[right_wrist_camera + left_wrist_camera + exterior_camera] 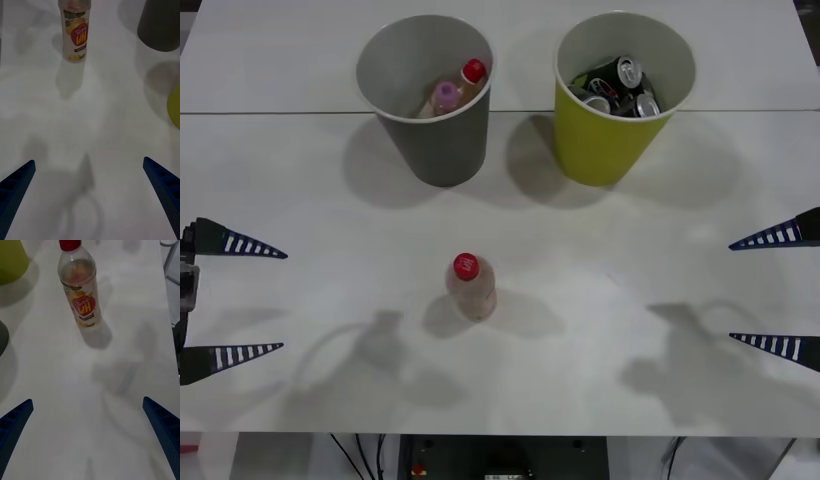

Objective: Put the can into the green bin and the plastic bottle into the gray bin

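The plastic bottle (470, 285) with a red cap stands upright at the middle of the white table (600, 320); it also shows in the left wrist view (80, 290) and the right wrist view (75, 33). The gray bin (430, 105) at the back left holds two bottles, one red-capped and one pink-capped. The green bin (615, 110) at the back right holds several cans (620, 85). My left gripper (235, 298) is open at the table's left edge, far from the bottle. My right gripper (778, 290) is open at the right edge, equally far off.
A seam runs across the table just behind the two bins. A gray bin's side (159, 24) and the green bin's edge (174, 107) show in the right wrist view. Cables hang below the table's front edge.
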`<state>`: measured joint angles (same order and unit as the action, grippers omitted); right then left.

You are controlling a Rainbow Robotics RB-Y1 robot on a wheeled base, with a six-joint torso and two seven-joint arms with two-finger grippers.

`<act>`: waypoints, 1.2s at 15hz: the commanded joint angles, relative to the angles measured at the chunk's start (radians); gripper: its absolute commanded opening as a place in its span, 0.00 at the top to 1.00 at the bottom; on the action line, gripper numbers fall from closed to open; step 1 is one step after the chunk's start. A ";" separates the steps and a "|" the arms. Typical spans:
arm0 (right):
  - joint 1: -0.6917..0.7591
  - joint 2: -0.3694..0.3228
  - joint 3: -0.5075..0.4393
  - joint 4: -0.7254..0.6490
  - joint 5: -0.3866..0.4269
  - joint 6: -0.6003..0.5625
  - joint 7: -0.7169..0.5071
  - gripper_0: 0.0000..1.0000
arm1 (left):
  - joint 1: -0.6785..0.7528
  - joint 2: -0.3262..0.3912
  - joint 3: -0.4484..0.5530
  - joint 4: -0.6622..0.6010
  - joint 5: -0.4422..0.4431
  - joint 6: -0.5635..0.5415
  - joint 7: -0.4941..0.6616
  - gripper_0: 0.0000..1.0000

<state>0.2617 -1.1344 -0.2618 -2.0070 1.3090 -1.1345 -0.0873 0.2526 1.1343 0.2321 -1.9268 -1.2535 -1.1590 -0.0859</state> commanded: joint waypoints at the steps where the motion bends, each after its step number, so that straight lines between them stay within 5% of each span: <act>1: 0.000 0.000 0.000 0.000 0.000 0.000 0.000 0.00 | -0.024 -0.022 -0.060 0.063 0.075 0.022 -0.009 0.00; 5: 0.000 0.000 0.000 0.000 0.000 0.000 0.000 0.00 | -0.082 -0.094 -0.165 0.181 0.184 0.045 -0.103 0.00; 18: 0.000 0.000 0.000 0.000 0.000 0.000 0.000 0.00 | -0.265 -0.390 -0.364 0.486 0.287 0.056 -0.397 0.00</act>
<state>0.2618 -1.1344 -0.2618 -2.0070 1.3090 -1.1345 -0.0873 -0.0078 0.7677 -0.1318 -1.4493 -0.9649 -1.1001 -0.4813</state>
